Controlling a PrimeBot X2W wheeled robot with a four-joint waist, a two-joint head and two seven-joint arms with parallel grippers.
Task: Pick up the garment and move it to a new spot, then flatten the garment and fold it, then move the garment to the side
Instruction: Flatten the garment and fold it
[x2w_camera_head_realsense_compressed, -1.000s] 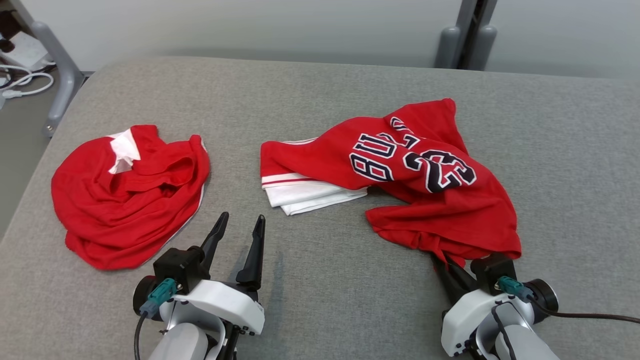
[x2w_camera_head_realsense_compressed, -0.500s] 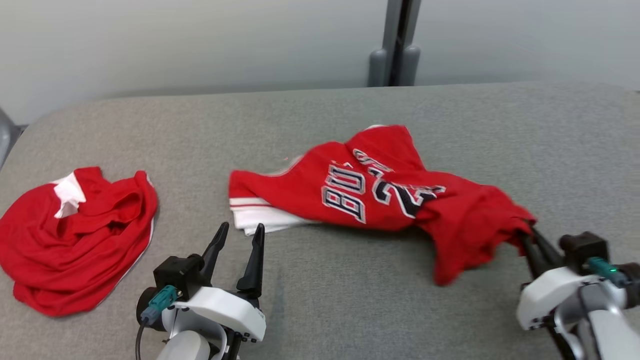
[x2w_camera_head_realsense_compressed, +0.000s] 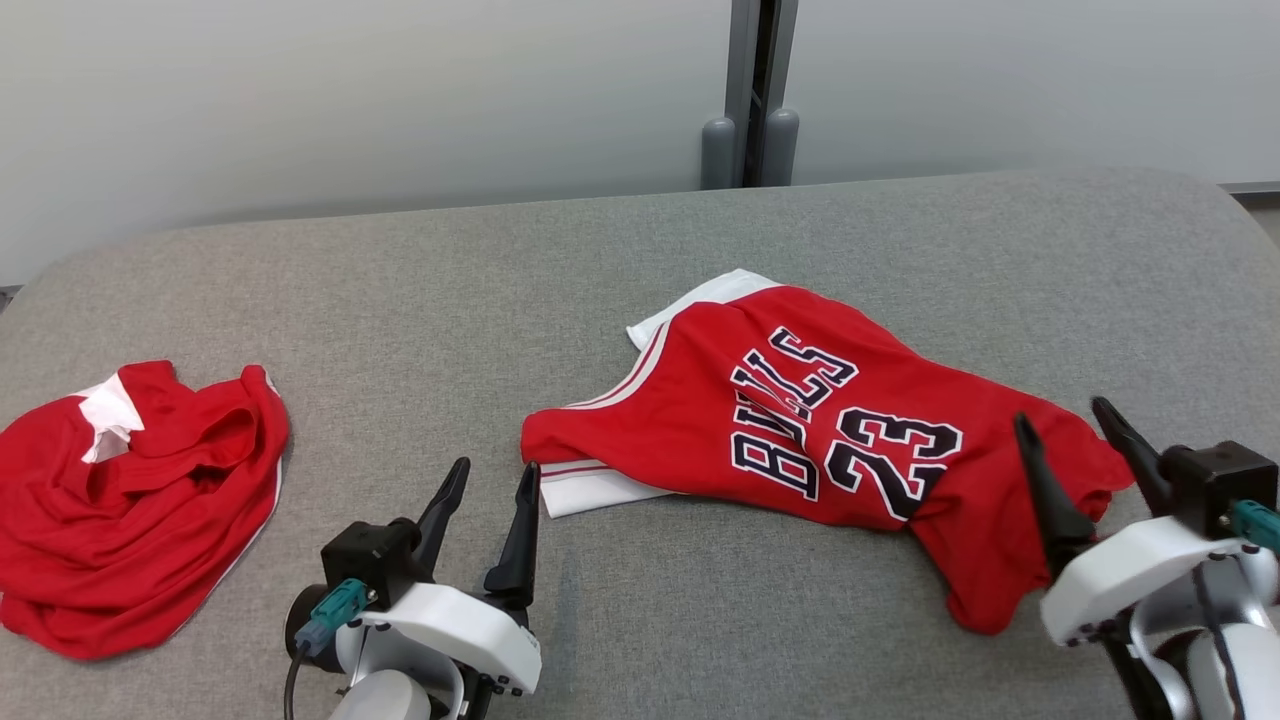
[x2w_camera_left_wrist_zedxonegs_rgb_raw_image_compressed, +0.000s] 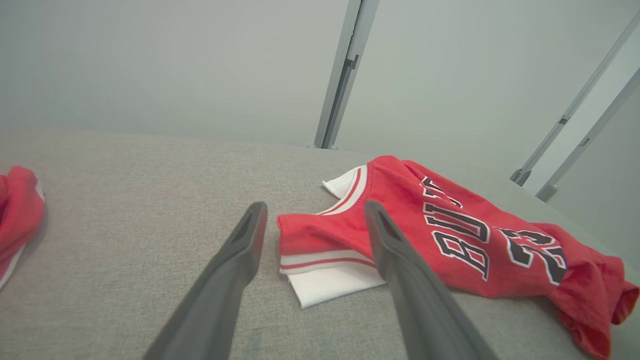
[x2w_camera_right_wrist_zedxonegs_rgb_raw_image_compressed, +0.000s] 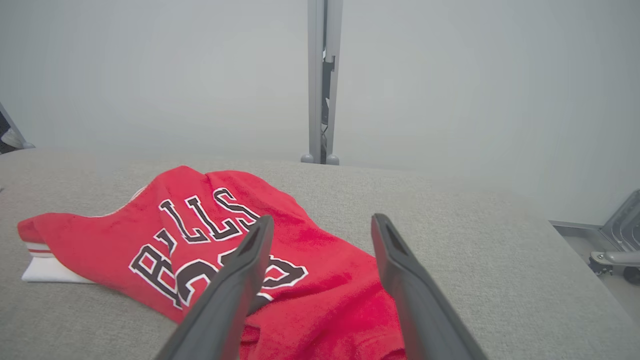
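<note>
The garment (x2w_camera_head_realsense_compressed: 800, 430) is a red jersey with white trim and dark "BULLS 23" lettering, lying loosely spread on the grey padded table (x2w_camera_head_realsense_compressed: 600, 260), right of centre. Its right end lies under my right gripper (x2w_camera_head_realsense_compressed: 1065, 425), which stands open with nothing between its fingers. In the right wrist view the jersey (x2w_camera_right_wrist_zedxonegs_rgb_raw_image_compressed: 210, 240) lies below and beyond the spread fingers of the right gripper (x2w_camera_right_wrist_zedxonegs_rgb_raw_image_compressed: 320, 225). My left gripper (x2w_camera_head_realsense_compressed: 495, 475) is open near the front edge, just left of the jersey's white hem. The left wrist view shows the hem (x2w_camera_left_wrist_zedxonegs_rgb_raw_image_compressed: 330, 280) between the left gripper's fingertips (x2w_camera_left_wrist_zedxonegs_rgb_raw_image_compressed: 312, 210).
A second crumpled red garment (x2w_camera_head_realsense_compressed: 130, 490) with a white patch lies at the table's left edge. A grey post (x2w_camera_head_realsense_compressed: 750, 90) stands against the pale wall behind the table. Floor and metal frame parts (x2w_camera_right_wrist_zedxonegs_rgb_raw_image_compressed: 615, 250) show past the table's right edge.
My right gripper dragged the jersey rightward and has opened and let go of it; the jersey now lies more spread. The head camera swung right. The left gripper stayed open.
</note>
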